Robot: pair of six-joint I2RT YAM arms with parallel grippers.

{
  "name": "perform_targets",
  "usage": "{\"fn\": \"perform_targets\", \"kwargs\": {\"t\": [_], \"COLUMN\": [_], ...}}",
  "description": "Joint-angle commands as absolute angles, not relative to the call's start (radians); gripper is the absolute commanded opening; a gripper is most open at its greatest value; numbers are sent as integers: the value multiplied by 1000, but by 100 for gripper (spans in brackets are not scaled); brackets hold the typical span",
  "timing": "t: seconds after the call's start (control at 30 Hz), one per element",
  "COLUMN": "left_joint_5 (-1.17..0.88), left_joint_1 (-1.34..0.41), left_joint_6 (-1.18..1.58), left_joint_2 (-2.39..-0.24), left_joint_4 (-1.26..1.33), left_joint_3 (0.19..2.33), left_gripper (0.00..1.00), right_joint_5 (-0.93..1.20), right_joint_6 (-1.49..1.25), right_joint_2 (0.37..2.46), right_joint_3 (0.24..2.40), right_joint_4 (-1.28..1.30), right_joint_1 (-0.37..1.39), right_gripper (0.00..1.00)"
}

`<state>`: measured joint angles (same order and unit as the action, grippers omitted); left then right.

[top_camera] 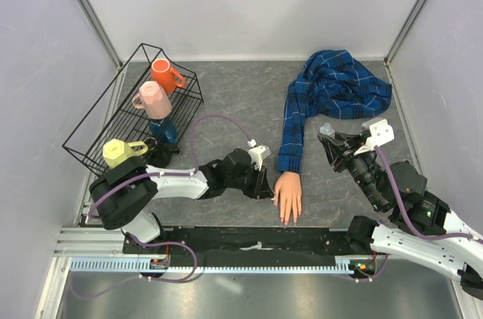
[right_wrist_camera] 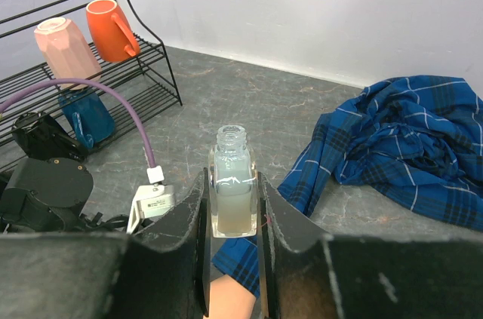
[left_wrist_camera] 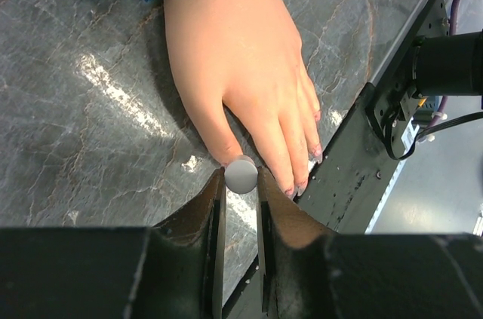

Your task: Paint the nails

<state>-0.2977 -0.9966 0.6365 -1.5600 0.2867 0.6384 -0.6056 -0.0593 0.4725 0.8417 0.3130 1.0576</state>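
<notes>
The pale peach mannequin hand lies palm down, fingers toward the near edge, with a blue plaid sleeve behind it. In the left wrist view its nails show at the fingertips, some with a faint tint. My left gripper is shut on a round white cap, seen end-on and held right at the thumb tip of the hand. The brush below the cap is hidden. My right gripper is shut on a small clear open bottle, upright, held to the right of the sleeve.
A black wire rack at the left holds orange, pink, blue and yellow mugs. A black base bar runs along the near edge just beyond the fingertips. Grey walls enclose three sides.
</notes>
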Motion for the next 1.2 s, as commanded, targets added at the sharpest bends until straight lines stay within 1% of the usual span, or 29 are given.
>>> {"fn": "perform_targets", "kwargs": {"t": [0.0,1.17], "left_joint_5": [-308,-284], "left_joint_1": [-1006,-1028], "left_joint_6": [661,658], "left_joint_2": [-1551,-1560], "left_joint_4": [324,337], "left_joint_3": [623,641], "left_gripper": [2,2], "right_joint_5": [-601,-598], "right_joint_6": [-64,-71], "right_joint_2": [466,465], "right_joint_3": [842,839], "right_joint_4": [291,293], "right_joint_1": [1060,1058], "right_gripper": [0,0]}}
